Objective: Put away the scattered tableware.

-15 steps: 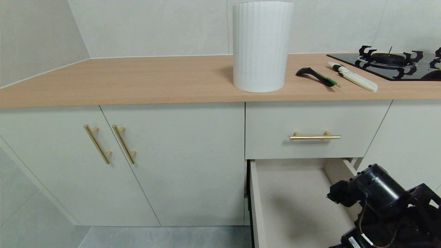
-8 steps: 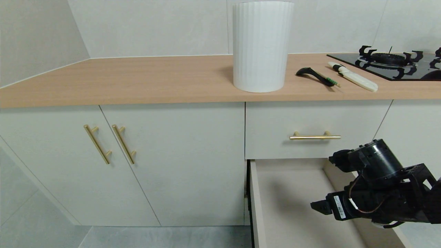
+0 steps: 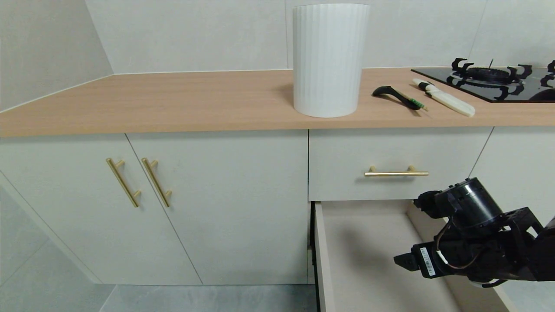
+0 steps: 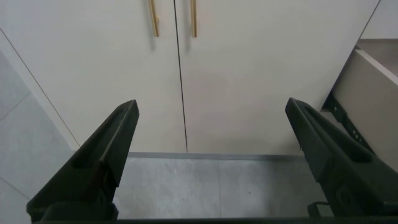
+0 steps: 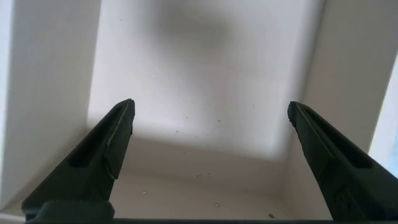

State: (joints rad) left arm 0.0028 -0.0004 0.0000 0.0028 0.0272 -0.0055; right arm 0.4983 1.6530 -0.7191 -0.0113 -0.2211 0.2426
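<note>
Both grippers gape wide, nothing held.
The left wrist view catches the left gripper [image 4: 211, 112] facing smooth cabinet doors [image 4: 261, 68]. The head view adds a ribbed white bin [image 3: 328, 58], then a black scoop [image 3: 396, 95] and a cream knife [image 3: 443, 96] at one o'clock on the woodgrain counter [image 3: 173, 99]. At five o'clock, the right gripper [image 5: 209, 109] hangs over the open drawer [image 3: 324, 260].

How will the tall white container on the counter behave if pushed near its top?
The white container is taller than its base is wide, so a high push probably tips it before it slides. Ribbed wall likely aids grip.
</note>
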